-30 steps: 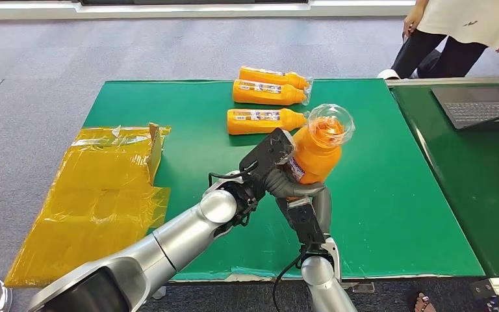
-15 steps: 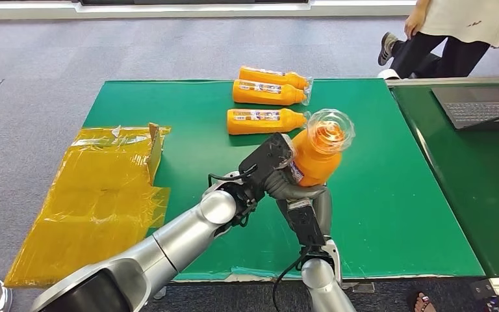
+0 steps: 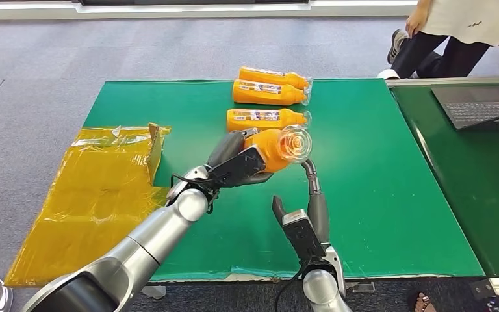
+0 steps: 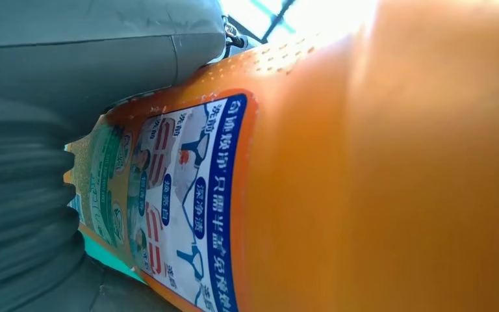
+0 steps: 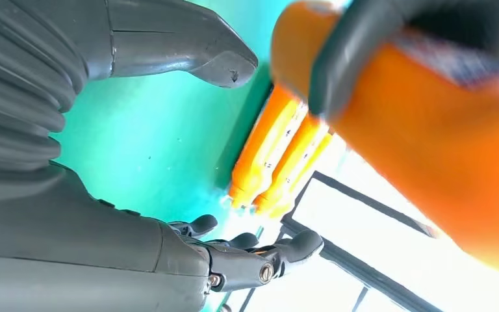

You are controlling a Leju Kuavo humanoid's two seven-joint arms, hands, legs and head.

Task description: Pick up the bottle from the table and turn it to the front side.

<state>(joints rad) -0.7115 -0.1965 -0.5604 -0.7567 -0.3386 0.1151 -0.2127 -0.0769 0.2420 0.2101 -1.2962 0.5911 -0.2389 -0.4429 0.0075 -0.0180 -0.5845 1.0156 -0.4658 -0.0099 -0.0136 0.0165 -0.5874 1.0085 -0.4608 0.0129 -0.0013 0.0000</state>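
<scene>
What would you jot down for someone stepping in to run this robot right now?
Left robot hand: grips the orange bottle above the green table, clear cap end pointing towards the camera. The left wrist view shows a printed label facing that hand.
Right robot hand: open, fingers spread, holding nothing, just below the bottle.
Three more bottles lie on their sides further back on the table.
Done: bottle picked up off the table.
Left: finish turning it to its front side. I cannot tell from these views whether the front already faces out.
</scene>
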